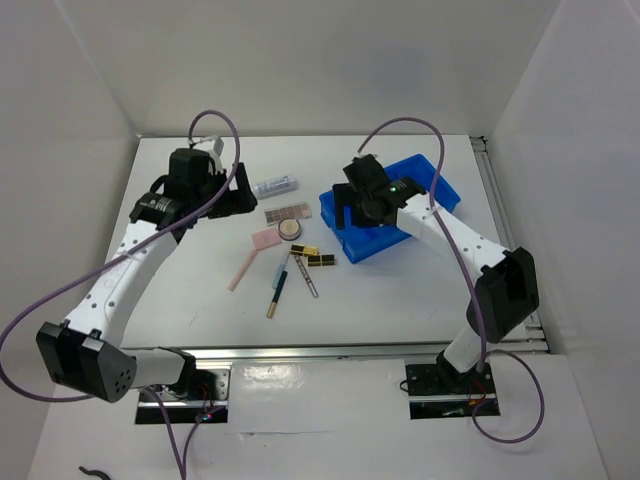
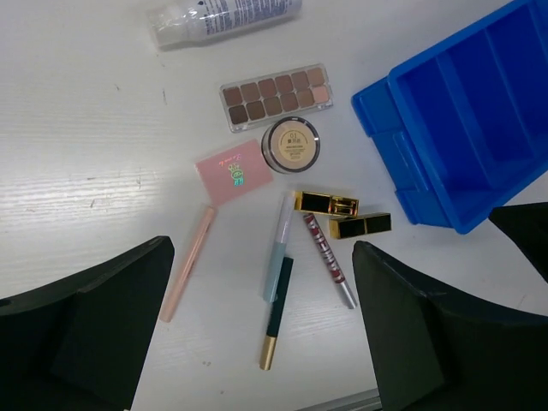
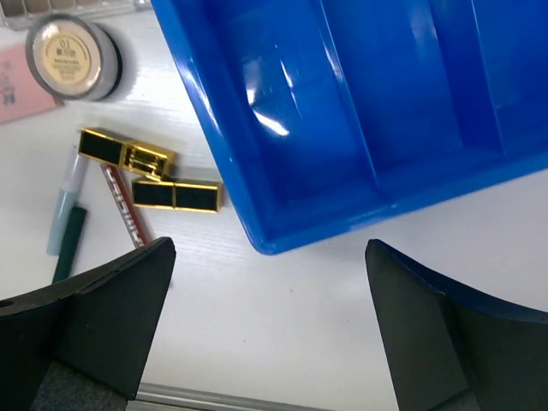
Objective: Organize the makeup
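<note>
Left fingers spread; black-gold pencil lengthwise toward them, gold tip nearest.

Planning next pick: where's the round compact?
In the top view, the compact sits mid-table, just below the palette, beside the pink pad, left of the bin.

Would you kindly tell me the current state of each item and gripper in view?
Left gripper: open, empty.
Right gripper: open, empty.
Blue bin: upright, visible compartments empty.
Eyeshadow palette: flat, shades showing.
Round compact: flat, label up.
Pink pad: flat on the table.
Pink stick: lying on the table.
Clear tube: on its side.
Gold cases: closed, on their sides.
Pencils: lying flat, outside the bin.
</note>
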You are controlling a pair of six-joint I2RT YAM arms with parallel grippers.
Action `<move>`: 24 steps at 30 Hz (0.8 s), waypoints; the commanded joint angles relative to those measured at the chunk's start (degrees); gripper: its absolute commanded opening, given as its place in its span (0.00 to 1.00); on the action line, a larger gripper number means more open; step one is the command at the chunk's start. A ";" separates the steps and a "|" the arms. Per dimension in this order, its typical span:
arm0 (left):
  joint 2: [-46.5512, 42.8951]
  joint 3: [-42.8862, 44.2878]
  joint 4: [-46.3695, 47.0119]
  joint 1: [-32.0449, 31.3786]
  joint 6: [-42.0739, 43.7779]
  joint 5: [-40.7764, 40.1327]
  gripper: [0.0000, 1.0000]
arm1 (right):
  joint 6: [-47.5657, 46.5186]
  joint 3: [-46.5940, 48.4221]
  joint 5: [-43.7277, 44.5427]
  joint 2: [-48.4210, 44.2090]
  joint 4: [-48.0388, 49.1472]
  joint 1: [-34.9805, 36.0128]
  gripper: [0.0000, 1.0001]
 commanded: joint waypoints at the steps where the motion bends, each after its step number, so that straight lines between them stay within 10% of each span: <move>1: -3.23 -2.47 3.05 -1.07 2.81 -2.43 1.00 | 2.50 -2.91 -0.75 -4.72 1.51 0.25 1.00; 9: -8.16 -6.25 5.52 -1.08 0.62 -4.44 1.00 | 2.41 -9.05 -7.69 -9.55 4.40 5.08 1.00; 24: -6.93 -5.63 1.56 -1.08 0.62 -4.36 1.00 | 1.71 -12.58 -8.22 4.93 22.26 19.68 0.60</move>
